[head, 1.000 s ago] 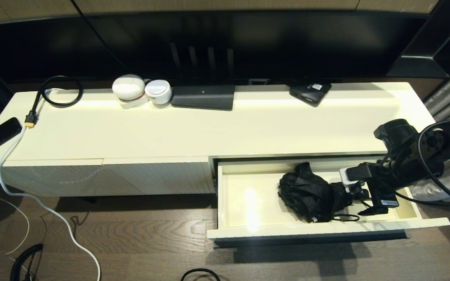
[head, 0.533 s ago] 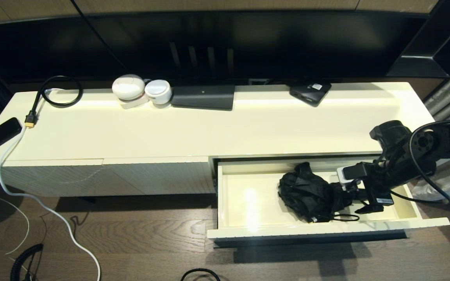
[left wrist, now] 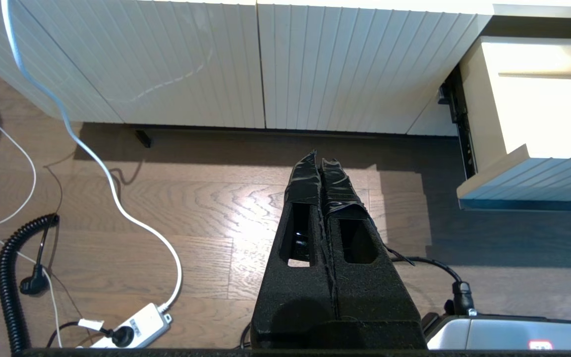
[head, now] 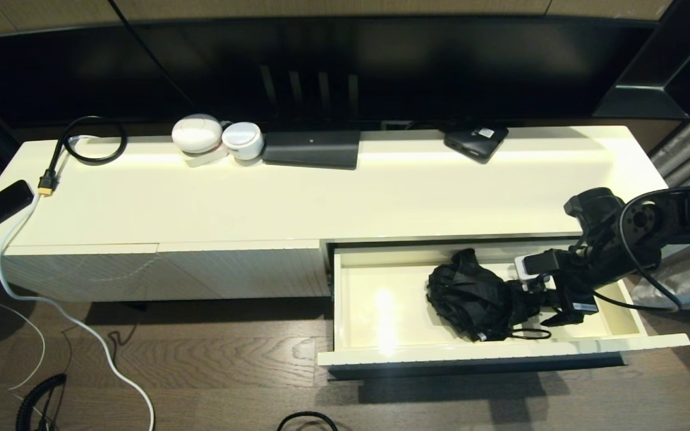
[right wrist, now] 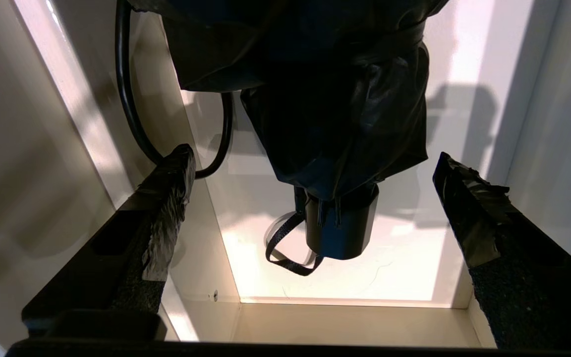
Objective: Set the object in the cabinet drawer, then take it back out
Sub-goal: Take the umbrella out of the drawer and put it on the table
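Observation:
The object, a folded black umbrella [head: 471,296], lies in the pulled-out cabinet drawer [head: 501,352], near its middle. My right gripper [head: 545,304] reaches into the drawer from the right and is open. In the right wrist view the umbrella [right wrist: 335,99] points its round handle end [right wrist: 342,230] back between the wide-spread fingers [right wrist: 166,188], which touch nothing. A wrist strap [right wrist: 285,248] rests on the drawer floor [right wrist: 414,267]. My left gripper [left wrist: 317,156] hangs shut and empty over the wooden floor, left of the drawer [left wrist: 528,168].
On the cabinet top [head: 381,191] sit two white round devices [head: 213,140], a flat black box [head: 312,148], a small black device [head: 475,142] and a coiled black cable [head: 90,140]. A white cable [head: 81,329] and a power strip [left wrist: 132,327] lie on the floor.
My right arm has shifted a little to the left, bringing the open gripper closer round the umbrella's handle end. The umbrella and drawer have not moved.

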`<state>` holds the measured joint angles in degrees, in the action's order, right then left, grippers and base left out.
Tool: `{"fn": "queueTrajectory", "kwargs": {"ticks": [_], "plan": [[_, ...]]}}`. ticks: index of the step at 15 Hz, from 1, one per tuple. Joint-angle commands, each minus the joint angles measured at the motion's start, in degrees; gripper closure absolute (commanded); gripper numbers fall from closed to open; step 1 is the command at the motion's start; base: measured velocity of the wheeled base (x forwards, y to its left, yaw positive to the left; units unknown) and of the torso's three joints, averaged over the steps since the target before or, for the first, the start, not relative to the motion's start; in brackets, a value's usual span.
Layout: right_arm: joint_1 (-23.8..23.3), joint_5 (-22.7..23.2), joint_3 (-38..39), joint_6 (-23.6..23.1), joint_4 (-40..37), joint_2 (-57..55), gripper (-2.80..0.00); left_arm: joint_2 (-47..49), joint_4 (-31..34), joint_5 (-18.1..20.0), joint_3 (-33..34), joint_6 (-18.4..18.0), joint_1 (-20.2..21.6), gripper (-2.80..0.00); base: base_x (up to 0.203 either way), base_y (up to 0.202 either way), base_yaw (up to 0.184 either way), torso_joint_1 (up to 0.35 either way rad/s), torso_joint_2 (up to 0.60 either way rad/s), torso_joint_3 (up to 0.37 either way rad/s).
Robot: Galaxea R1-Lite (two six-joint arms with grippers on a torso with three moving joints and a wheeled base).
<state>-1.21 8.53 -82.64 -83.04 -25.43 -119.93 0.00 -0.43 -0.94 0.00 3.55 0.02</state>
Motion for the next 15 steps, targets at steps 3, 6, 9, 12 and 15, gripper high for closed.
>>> {"fn": "queueTrajectory", "kwargs": {"ticks": [3,6,9,12,15], "plan": [[-0.1,0.2,-0.9,-0.5,-0.1,-1.2,-2.8,0.0,0.0,0.0,0.0,0.1,0.1,0.0,0.0,0.0,0.0,0.0,0.0,0.0],[-0.1,0.2,-1.9,-0.4,-0.1,-2.5,-2.8,0.0,0.0,0.0,0.1,0.1,0.0,0.0,0.0,0.0,0.0,0.0,0.0,0.0],[0.0,0.2,-3.1,-0.4,-0.1,-3.6,-2.8,0.0,0.0,0.0,0.0,0.1,0.1,0.0,0.0,0.0,0.0,0.0,0.0,0.0],[0.2,0.2,-5.0,-0.4,-0.1,-4.4,-2.8,0.0,0.0,0.0,0.0,0.1,0.0,0.0,0.0,0.0,0.0,0.0,0.0,0.0],[0.5,0.2,-5.5,-0.4,-0.2,-4.7,-2.8,0.0,0.0,0.0,0.0,0.1,0.0,0.0,0.0,0.0,0.0,0.0,0.0,0.0]]}}
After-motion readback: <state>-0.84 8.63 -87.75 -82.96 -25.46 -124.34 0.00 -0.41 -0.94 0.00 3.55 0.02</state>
